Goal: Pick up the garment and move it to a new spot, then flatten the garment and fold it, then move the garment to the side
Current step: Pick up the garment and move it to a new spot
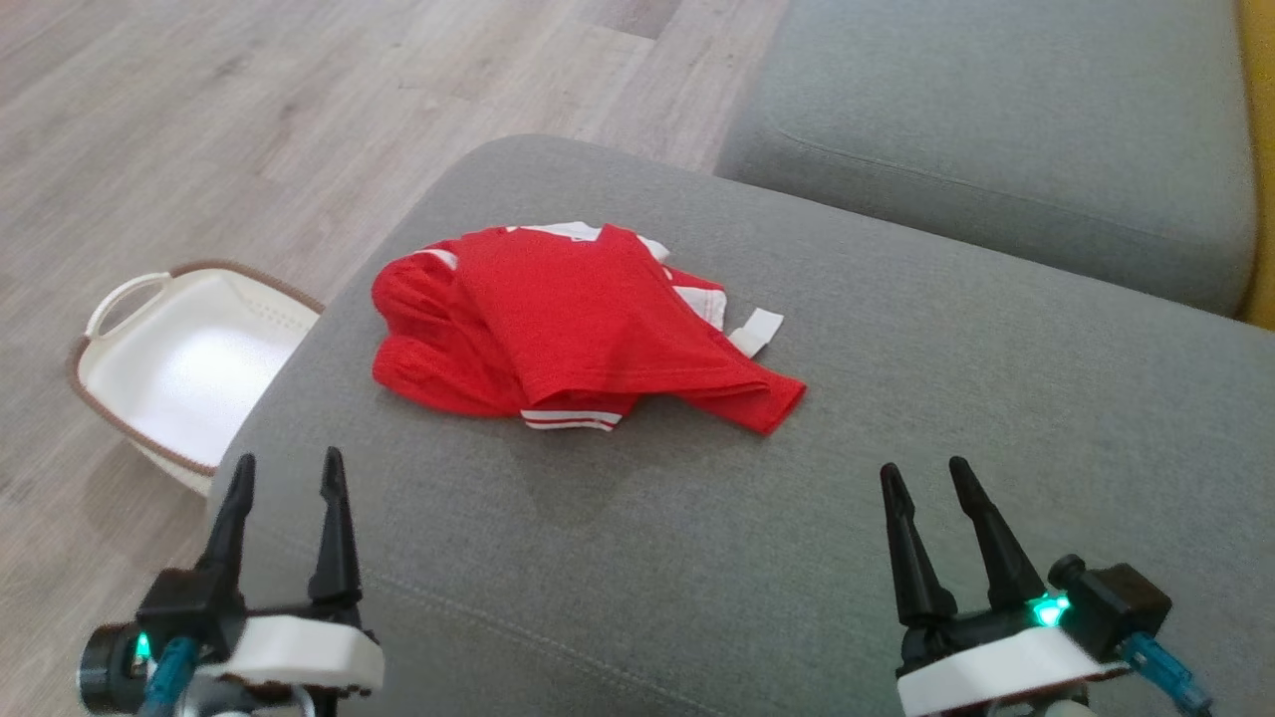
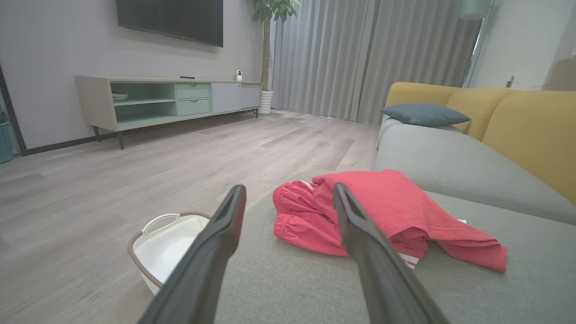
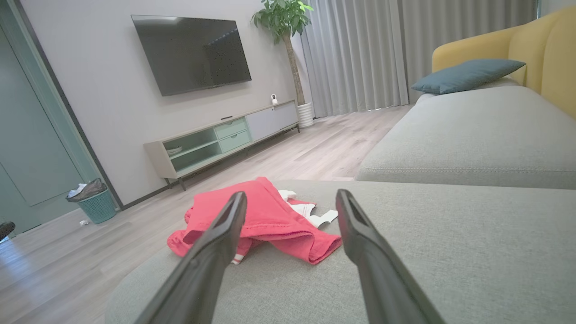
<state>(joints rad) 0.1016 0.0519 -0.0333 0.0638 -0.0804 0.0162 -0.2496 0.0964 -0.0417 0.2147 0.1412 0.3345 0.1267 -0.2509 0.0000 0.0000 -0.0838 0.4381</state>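
I am beginning pick-up: left end effector [image 1: 288,458] and right end effector [image 1: 922,465] are hovering released, apart from the garment [image 1: 578,324]; the next move likely needs reaching and gripping.

The left gripper [image 1: 288,458] sits at 7 o'clock in the head view, and the right gripper [image 1: 922,465] at 5 o'clock. Both are wide open and empty, pointing toward 12 o'clock.
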